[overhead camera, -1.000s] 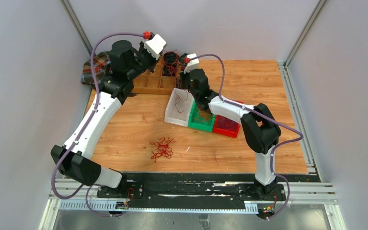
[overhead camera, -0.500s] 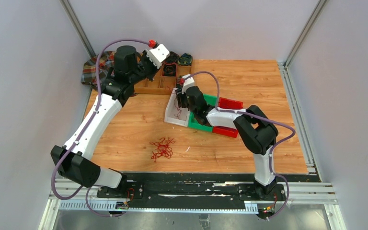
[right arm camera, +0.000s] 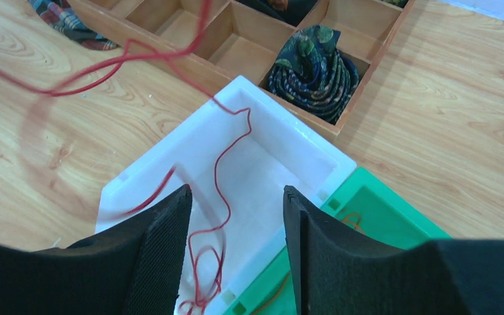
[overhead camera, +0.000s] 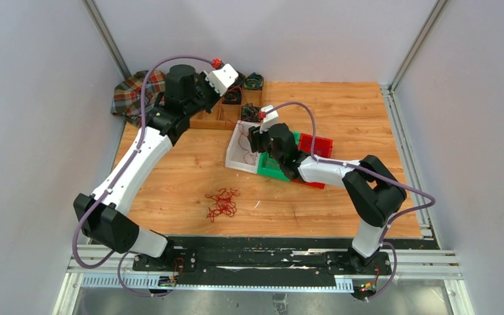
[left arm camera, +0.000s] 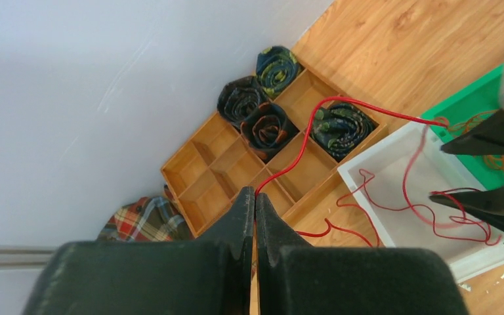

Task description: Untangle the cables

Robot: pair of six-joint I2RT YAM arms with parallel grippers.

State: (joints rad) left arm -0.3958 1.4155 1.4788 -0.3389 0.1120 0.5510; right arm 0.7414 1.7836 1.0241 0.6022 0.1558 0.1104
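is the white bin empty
No, a red wire loops across the floor of the white bin.

The right fingers, closed a second ago, are now parted over the white plastic bin. The thin red wire, held up by them before, is released and is now draped down into that bin. The right wrist, first held high near the wooden divided tray, is dropped low over the white bin and then drawn slightly back towards the green plastic bin. The right elbow is swung outward to the right. The left fingers are lowered a little.
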